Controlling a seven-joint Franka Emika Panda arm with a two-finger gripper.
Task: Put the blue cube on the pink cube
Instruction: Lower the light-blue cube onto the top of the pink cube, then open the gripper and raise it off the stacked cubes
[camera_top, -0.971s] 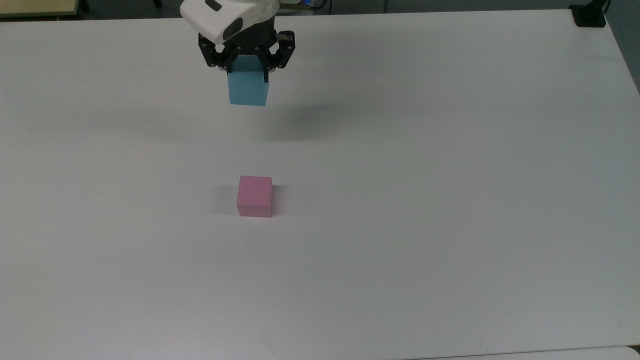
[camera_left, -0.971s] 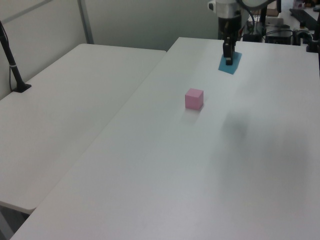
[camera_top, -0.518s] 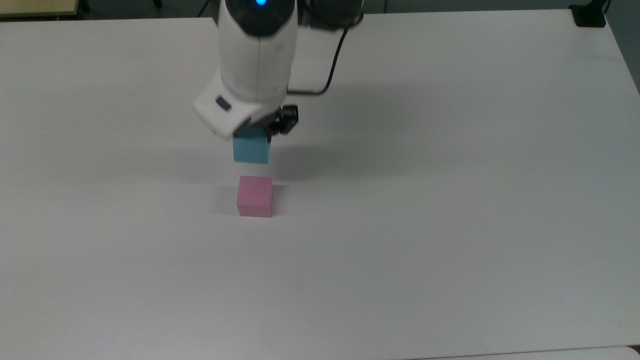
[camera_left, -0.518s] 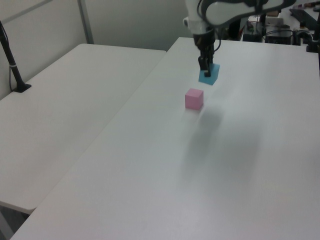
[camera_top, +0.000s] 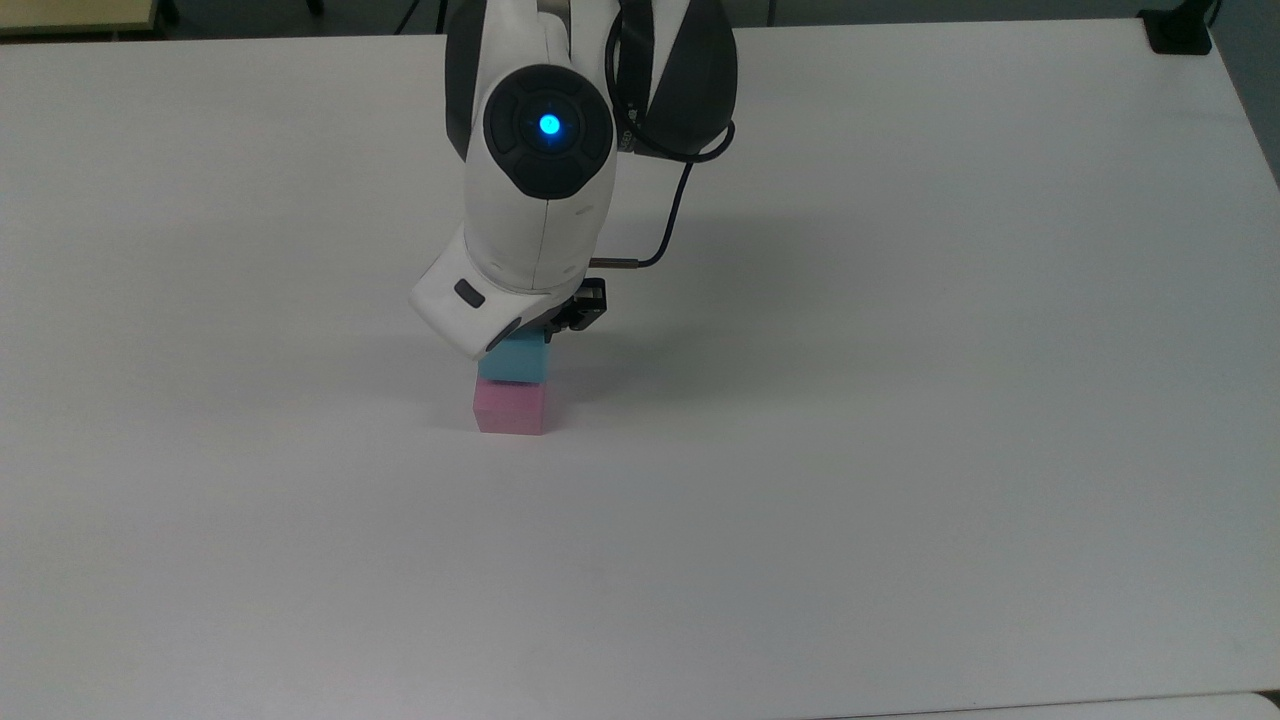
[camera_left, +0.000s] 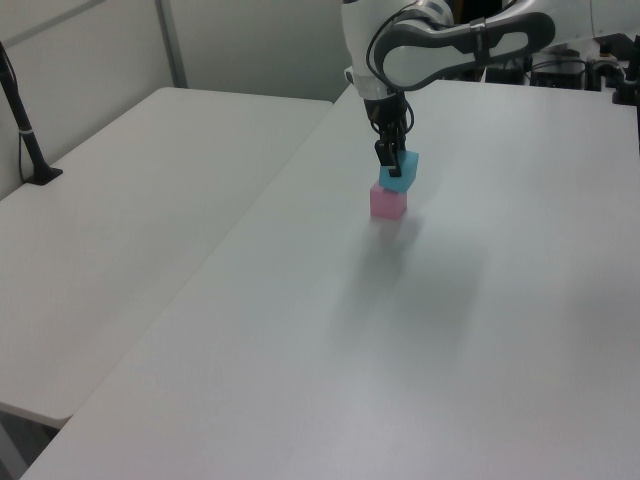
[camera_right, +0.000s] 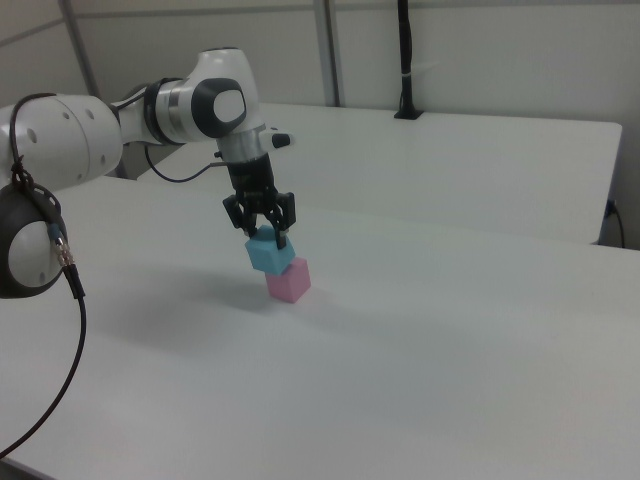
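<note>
My hand (camera_right: 265, 238) pinches the blue cube (camera_right: 268, 253) at centre-left of the right view, directly above the pink cube (camera_right: 289, 280) on the white table (camera_right: 450, 340); I can't tell whether they touch.

Light-blue cube (camera_top: 515, 364), pale-pink cube (camera_top: 511, 411), white table (camera_top: 900, 400) — black gripper (camera_right: 266, 236) on white-and-grey arm (camera_top: 540, 210)

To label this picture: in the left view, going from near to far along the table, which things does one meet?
pink cube → blue cube, held in the hand → the arm's white body behind.
</note>
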